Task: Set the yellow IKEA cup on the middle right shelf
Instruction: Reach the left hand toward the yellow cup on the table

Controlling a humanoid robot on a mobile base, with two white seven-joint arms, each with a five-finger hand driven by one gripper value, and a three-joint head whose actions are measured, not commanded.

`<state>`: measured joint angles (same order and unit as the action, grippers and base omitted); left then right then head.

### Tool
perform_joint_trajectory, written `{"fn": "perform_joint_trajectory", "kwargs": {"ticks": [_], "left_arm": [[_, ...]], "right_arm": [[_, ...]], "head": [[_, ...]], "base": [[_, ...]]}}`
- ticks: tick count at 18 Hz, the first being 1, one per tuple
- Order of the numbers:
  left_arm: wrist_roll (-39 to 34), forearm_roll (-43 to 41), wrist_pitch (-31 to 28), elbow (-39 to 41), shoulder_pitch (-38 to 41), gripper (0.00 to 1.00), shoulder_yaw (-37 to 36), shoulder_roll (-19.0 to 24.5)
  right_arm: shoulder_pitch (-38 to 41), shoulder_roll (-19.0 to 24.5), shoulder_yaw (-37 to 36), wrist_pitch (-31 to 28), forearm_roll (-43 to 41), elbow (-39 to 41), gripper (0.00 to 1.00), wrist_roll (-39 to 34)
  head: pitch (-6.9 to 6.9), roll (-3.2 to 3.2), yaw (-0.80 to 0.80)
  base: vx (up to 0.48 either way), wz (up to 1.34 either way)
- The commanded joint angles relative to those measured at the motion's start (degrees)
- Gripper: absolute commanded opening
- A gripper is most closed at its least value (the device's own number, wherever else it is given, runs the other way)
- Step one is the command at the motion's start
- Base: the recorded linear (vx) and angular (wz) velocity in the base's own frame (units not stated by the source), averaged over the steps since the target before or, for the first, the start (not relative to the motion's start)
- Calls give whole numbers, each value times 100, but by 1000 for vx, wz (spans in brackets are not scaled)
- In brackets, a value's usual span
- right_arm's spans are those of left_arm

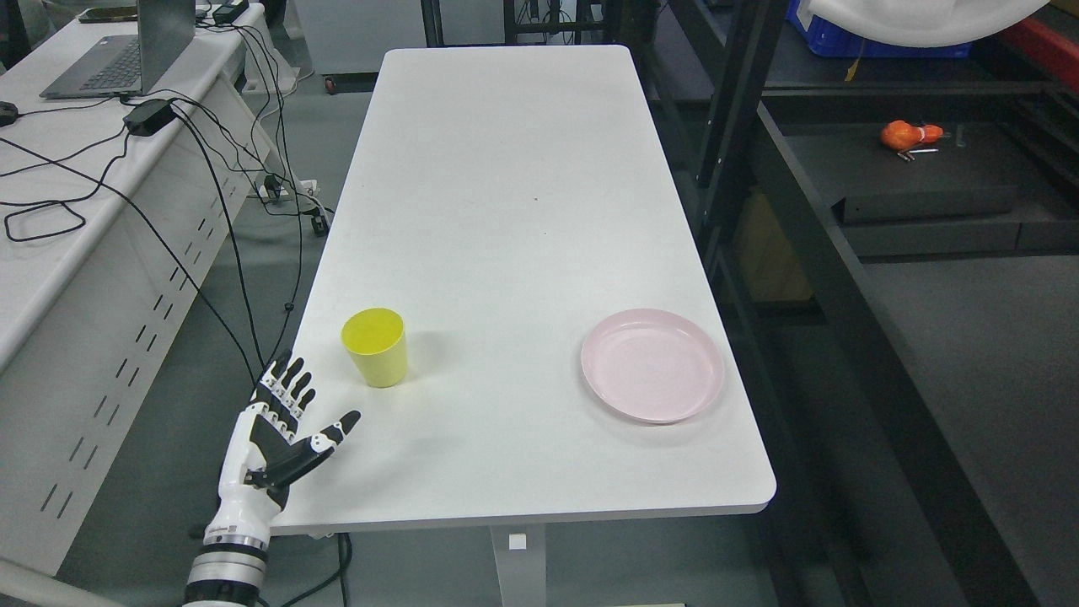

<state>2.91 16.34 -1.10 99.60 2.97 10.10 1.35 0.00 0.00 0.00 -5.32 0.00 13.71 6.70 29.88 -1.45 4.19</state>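
A yellow cup (375, 346) stands upright on the white table (506, 211), near its left edge and towards the front. My left hand (291, 413) hovers at the table's front left corner, a short way below and left of the cup, not touching it. Its fingers are spread with the palm facing down and it holds nothing. The black shelf rack (843, 278) stands to the right of the table. My right arm does not show.
A pink plate (652, 364) lies on the table's front right. An orange object (906, 135) rests on a dark shelf at the upper right. A desk with a laptop (126, 51) and trailing cables stands to the left.
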Motion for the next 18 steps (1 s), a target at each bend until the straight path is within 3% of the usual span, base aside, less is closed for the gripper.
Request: {"fn": "perform_joint_trajectory", "kwargs": {"ticks": [1,8,18], "left_arm": [[8,-8,5,-28,46,99,-51,-35],[8,-8,57,-431,-77,99,10,-35],[16,-16,57,-2241,-1518,99,19,-29]], "right_arm": [[80,-100,97,-5,-141,0,99,-2],[80,-100,97,-5,-141,0,99,-2],[80,-100,97,-5,-141,0,99,-2]], "head": [[0,0,0],[0,0,0],[0,0,0]], "base": [[17,0],[-4,-3],[0,0]]}}
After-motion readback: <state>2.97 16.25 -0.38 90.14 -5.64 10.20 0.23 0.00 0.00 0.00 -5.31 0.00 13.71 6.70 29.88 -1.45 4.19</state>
